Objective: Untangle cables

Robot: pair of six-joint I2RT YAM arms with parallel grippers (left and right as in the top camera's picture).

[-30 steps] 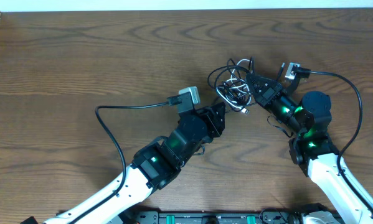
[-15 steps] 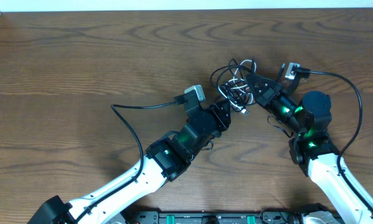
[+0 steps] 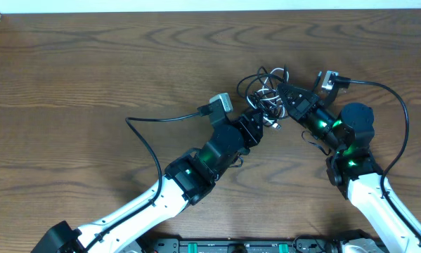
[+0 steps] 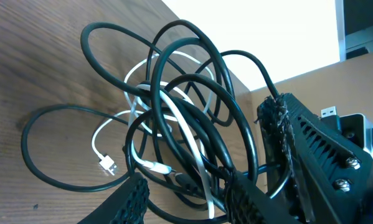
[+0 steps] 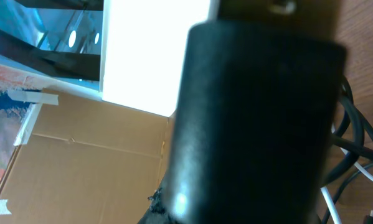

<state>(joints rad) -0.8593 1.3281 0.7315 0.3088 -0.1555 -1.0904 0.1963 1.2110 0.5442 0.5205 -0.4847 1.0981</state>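
Black casing (image 5: 261,112) blocked most of my right wrist view; a white panel, cardboard (image 5: 80,168), wood and cable slivers showed beside it. The cables hung above the wooden table (image 3: 91,70), a black-and-white tangle right of centre, between my claws. Both arms reached inward toward it. My left claw (image 4: 189,202) stood spread, its tips cut off at the frame edge, with strands between them. My right claw (image 3: 283,91) was pressed together at the tangle's edge; whether it pinched a strand was indiscernible. A white plug (image 4: 107,164) hung above the wood.
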